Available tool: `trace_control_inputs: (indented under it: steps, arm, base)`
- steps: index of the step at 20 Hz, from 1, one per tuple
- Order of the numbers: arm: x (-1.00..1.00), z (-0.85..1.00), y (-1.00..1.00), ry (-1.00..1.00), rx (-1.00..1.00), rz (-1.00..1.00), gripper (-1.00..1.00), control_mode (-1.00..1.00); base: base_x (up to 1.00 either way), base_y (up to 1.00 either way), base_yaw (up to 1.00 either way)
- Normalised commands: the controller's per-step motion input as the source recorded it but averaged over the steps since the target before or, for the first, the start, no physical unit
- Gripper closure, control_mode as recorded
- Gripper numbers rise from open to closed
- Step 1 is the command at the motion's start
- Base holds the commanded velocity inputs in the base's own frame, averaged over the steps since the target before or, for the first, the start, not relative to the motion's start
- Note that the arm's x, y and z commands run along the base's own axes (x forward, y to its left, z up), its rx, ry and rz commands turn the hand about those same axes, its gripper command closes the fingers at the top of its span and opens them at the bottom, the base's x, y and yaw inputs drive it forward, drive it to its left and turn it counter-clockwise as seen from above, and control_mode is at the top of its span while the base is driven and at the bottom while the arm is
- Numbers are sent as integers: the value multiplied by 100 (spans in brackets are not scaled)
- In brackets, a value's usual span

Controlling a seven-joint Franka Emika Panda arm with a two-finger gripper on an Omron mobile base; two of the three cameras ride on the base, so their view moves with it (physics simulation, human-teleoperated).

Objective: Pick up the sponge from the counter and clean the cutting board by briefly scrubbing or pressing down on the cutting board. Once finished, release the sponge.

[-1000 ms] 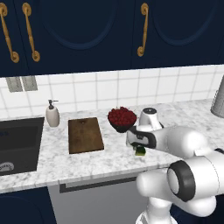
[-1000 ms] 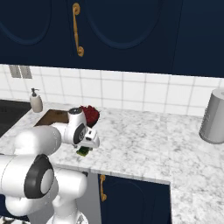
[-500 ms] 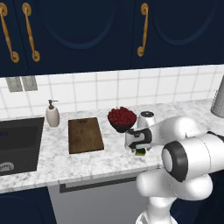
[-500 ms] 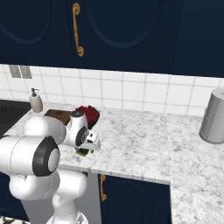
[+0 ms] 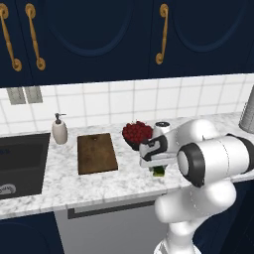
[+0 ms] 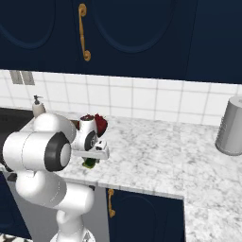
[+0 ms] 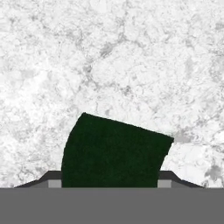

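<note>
The tool (image 5: 158,170) sat low over the marbled table (image 5: 99,183), its fingertips (image 7: 52,177) flanking the sponge (image 7: 113,151); whether it had closed on the sponge I could not tell. The cutting board (image 5: 96,153) lay untouched at nine o'clock. Carrying, scrubbing and release likely remained.

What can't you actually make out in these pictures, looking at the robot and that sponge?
- Sponge: in the hand view its near end is cut off at the bottom; the yellow body isn't visible.
- Gripper: in the left base view the arm covers the fingers, so its grip is unclear.
- Cutting board: hole too small to check.
</note>
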Motion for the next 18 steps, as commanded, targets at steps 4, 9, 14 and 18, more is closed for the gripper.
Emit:
trace_control_inputs:
  steps: [4, 9, 14, 18]
  arm:
    - [-1, -2, 0, 0, 0, -1, 100, -100]
    - [-15, 5, 0, -6, 2, -17, 100, -100]
    - [-1, 22, 11, -4, 0, -35, 100, -100]
    - [0, 26, 37, 0, 0, -38, 100, -100]
  base:
    - [0, 0, 0]
    - [0, 0, 0]
    - [0, 0, 0]
    - [0, 0, 0]
